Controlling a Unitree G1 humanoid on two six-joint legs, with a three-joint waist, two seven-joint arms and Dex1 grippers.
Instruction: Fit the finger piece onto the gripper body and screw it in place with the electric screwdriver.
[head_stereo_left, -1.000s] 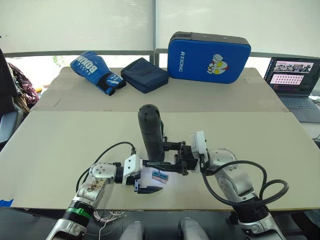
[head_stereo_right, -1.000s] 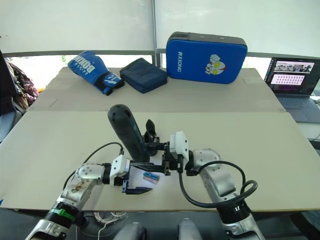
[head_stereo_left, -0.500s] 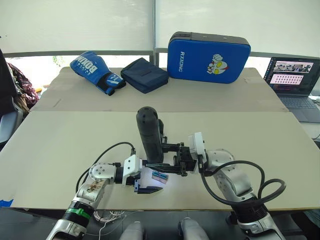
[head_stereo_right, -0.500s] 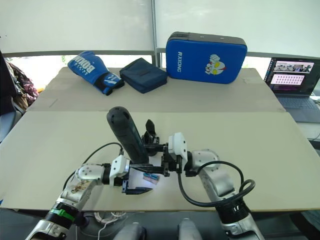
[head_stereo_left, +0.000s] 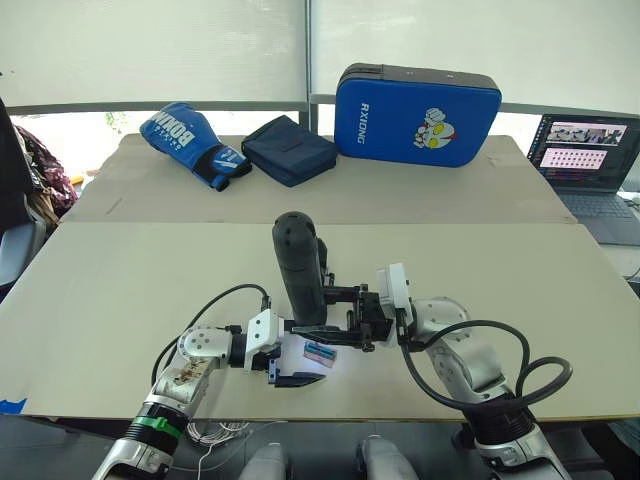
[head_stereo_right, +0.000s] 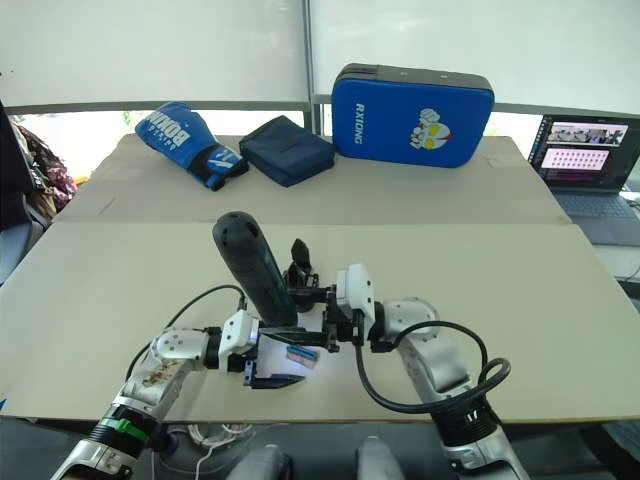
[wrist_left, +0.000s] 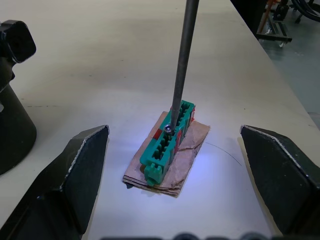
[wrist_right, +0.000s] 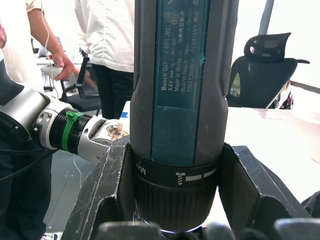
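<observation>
The electric screwdriver (head_stereo_left: 298, 268) stands nearly upright near the table's front edge, and my right gripper (head_stereo_left: 318, 318) is shut on its lower barrel (wrist_right: 180, 100). Its thin metal bit (wrist_left: 183, 60) comes down onto a small green block (wrist_left: 167, 142) lying on a scrap of brown card. My left gripper (wrist_left: 172, 137) is open, one finger on each side of that block without touching it. The gripper body (head_stereo_right: 298, 265) stands just behind the screwdriver with a pointed black finger sticking up; its rounded base (wrist_left: 12, 120) sits beside my left gripper. The finger piece is the one sticking up there.
At the table's far side lie a blue boxing glove (head_stereo_left: 195, 132), a dark blue pouch (head_stereo_left: 290, 148) and a blue strike pad (head_stereo_left: 418, 102). A laptop (head_stereo_left: 590, 150) sits at the far right. People (wrist_right: 107, 45) and an office chair (wrist_right: 260, 70) stand beyond the table.
The screwdriver's top has drifted slightly left and lower, with my right gripper drawing in a little. My left gripper and the green block have stayed in place.
</observation>
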